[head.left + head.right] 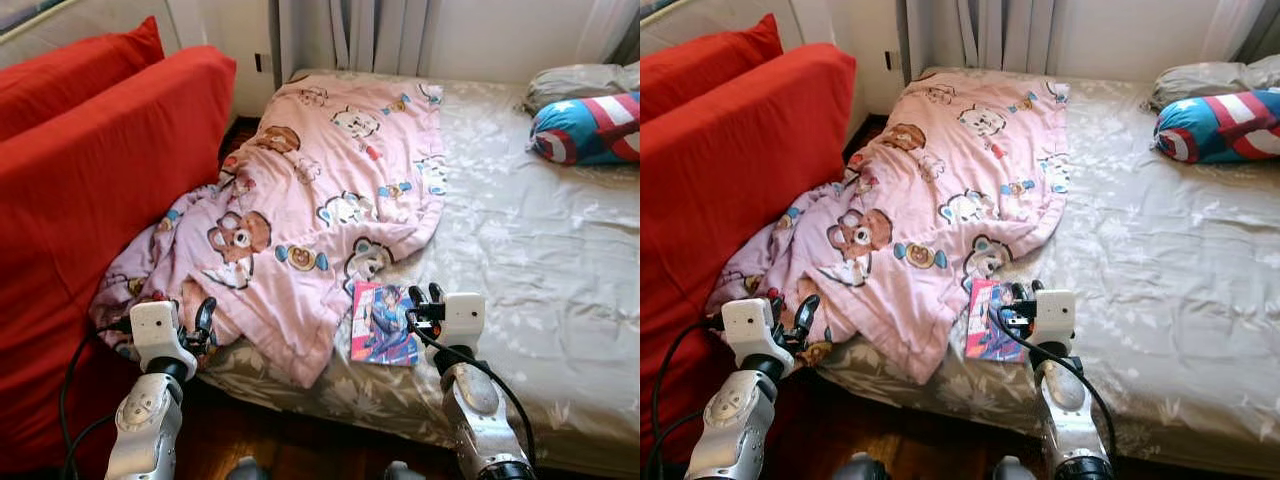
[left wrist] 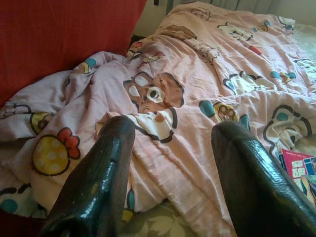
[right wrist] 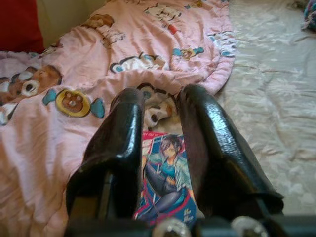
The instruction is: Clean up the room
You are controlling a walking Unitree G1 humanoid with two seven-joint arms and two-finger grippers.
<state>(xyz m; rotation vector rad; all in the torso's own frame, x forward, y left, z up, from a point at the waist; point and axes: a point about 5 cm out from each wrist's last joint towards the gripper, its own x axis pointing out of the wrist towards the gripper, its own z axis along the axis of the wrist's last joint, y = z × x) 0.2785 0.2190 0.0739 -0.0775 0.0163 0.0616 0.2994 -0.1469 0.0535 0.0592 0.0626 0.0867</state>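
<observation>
A pink cartoon-print blanket [image 1: 320, 200] lies crumpled across the left half of the bed and spills over its near edge. A colourful comic book [image 1: 383, 322] lies flat on the grey sheet [image 1: 520, 260] beside the blanket's corner. My right gripper [image 1: 424, 294] hovers well above the book's right edge; in the right wrist view its fingers [image 3: 123, 128] stand open, with the book [image 3: 165, 182] seen between them and nothing held. My left gripper [image 1: 205, 316] is open at the blanket's lower left corner, with the blanket [image 2: 163, 94] ahead of its fingers [image 2: 106, 163].
A red sofa [image 1: 90, 190] presses against the bed's left side. A blue, red and white shield-print pillow [image 1: 590, 128] and a grey pillow [image 1: 580, 82] lie at the far right. Curtains [image 1: 350, 30] hang behind. Dark wooden floor [image 1: 300, 440] runs below the bed's edge.
</observation>
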